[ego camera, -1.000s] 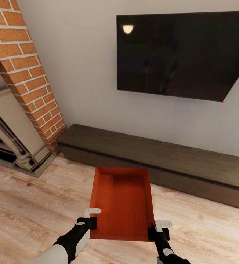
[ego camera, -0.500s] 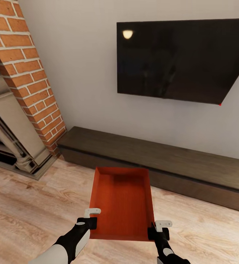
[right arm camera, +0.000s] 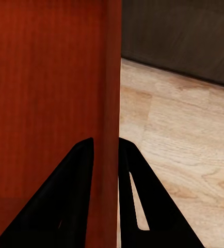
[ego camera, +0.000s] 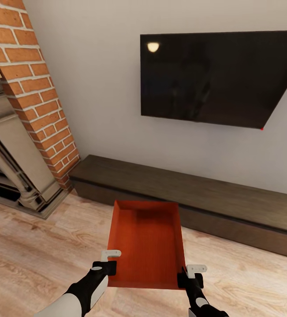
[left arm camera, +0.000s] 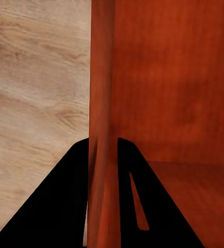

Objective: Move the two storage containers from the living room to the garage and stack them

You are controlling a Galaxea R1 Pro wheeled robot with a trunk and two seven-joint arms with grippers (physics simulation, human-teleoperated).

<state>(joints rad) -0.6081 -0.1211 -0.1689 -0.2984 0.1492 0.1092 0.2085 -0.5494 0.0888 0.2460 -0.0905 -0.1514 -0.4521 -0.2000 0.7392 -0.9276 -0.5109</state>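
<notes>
While you held it, one orange-red storage container [ego camera: 145, 242] hung between two pincers: left pincer [ego camera: 109, 260] and right pincer [ego camera: 191, 275] each clamped a thin ribbed wall. Beyond lay pale plank floor [ego camera: 33, 246], one dark bench [ego camera: 196, 193], one black screen [ego camera: 214, 79].

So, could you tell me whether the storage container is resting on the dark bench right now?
No: in the head view the storage container is held by the left gripper and right gripper, in front of the bench.
</notes>
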